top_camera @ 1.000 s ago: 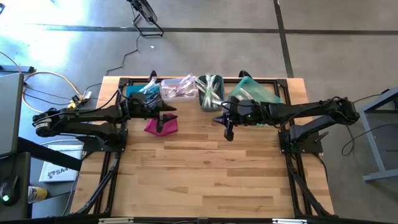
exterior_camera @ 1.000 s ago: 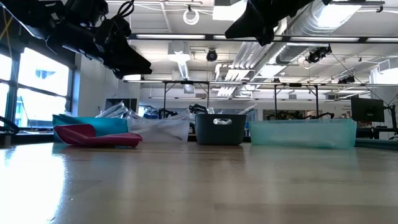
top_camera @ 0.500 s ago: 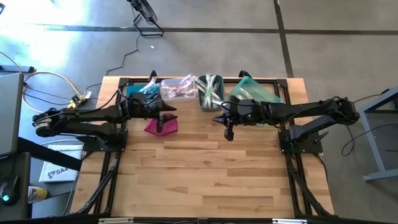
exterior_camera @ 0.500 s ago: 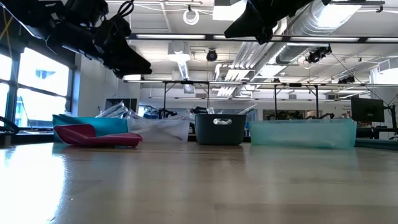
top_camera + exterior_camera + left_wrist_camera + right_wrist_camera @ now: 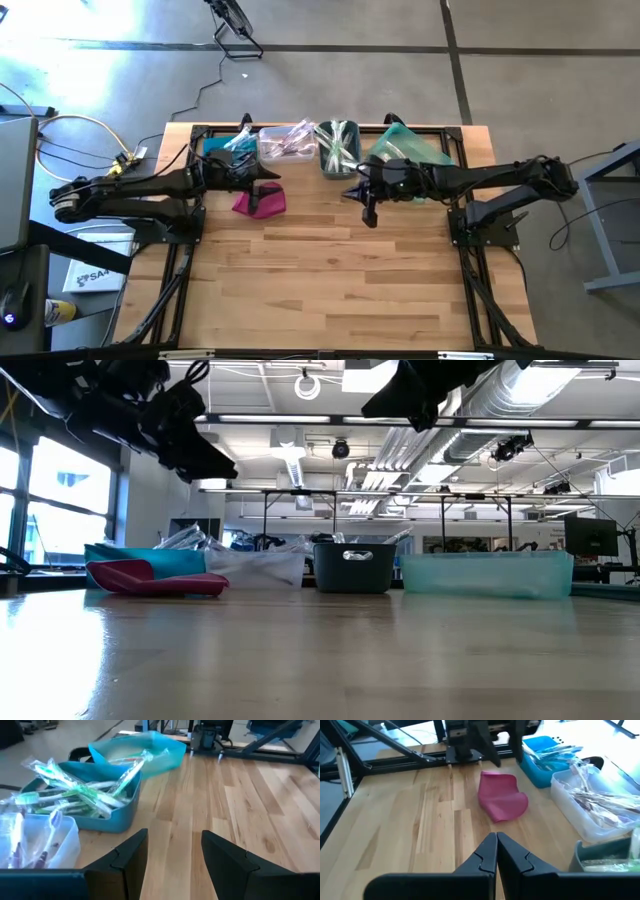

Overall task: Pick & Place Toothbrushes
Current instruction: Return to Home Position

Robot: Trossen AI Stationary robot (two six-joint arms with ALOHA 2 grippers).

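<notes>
On our left, the left hand (image 5: 173,834) hangs well above the bench (image 5: 330,280) with its fingers partly open. The magenta pouch (image 5: 501,800) lies on the bench below this hand. Beyond the hand, at the bench's far edge, a row of four bins begins with the blue bin (image 5: 170,560) and, next to it, the clear bin (image 5: 265,570). We see the toothbrushes (image 5: 75,795) lying heaped in these bins, most of them in clear wrappers. They sit lower than the left hand and past its fingertips, apart from it.

Moving right, the dark bin (image 5: 352,575) stands between the two hands on the far side and holds green and white brushes. The right hand (image 5: 496,837) hangs high over the bench too, its two fingers pressed together. It sits nearer to us than the bins, in front of the gap between the dark bin and the teal bin (image 5: 490,575). More toothbrushes lie in the teal bin, behind the right hand and under its arm.
</notes>
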